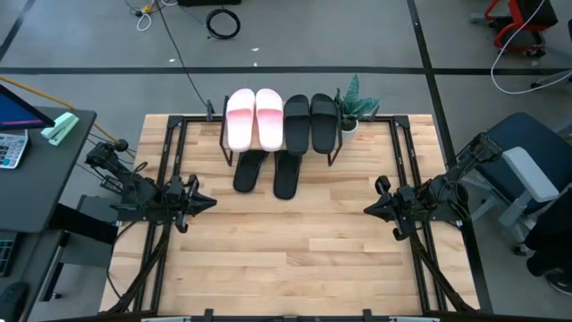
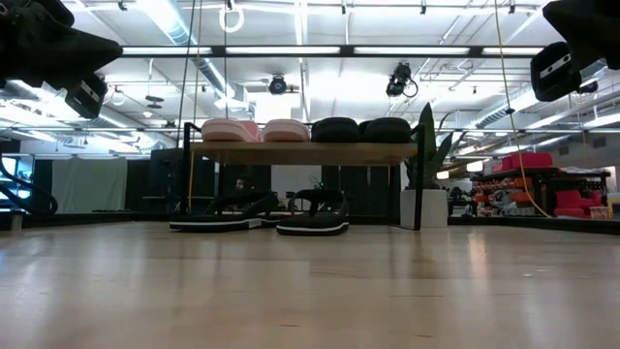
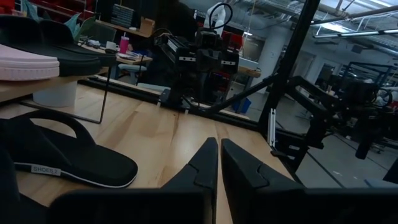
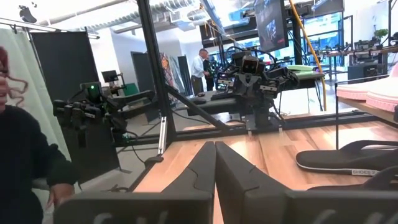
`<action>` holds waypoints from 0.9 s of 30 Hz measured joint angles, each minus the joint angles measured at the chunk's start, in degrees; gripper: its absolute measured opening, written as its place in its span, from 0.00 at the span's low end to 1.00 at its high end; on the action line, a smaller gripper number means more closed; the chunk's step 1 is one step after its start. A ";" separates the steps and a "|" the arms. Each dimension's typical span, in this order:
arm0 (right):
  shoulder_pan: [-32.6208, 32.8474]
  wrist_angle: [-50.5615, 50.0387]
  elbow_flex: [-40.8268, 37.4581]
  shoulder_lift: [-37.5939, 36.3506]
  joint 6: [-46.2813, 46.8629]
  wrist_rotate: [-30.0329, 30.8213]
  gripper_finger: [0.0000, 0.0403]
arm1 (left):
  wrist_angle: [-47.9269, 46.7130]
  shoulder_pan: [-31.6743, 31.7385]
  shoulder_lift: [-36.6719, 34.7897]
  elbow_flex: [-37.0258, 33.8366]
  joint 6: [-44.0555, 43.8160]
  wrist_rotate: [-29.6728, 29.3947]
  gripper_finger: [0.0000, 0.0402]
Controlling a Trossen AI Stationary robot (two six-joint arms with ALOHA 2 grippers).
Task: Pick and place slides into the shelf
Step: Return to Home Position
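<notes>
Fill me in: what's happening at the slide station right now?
Nothing is being handled at the moment. The left end effector and right end effector are both shut and empty, parked well above opposite sides of the table, pointing inward. On top of the shelf sit two pink slides and two black slides in a row. Another black pair lies on the table beneath it, sticking partly out at the front.
</notes>
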 joint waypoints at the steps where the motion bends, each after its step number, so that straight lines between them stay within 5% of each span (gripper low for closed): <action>1: 0.00 0.00 0.00 0.00 0.00 0.00 0.03 | 0.00 -0.01 0.00 0.00 0.00 0.00 0.06; 27: -0.02 0.00 0.02 0.01 0.00 0.00 0.03 | 0.07 -0.01 0.00 -0.02 0.00 0.00 0.06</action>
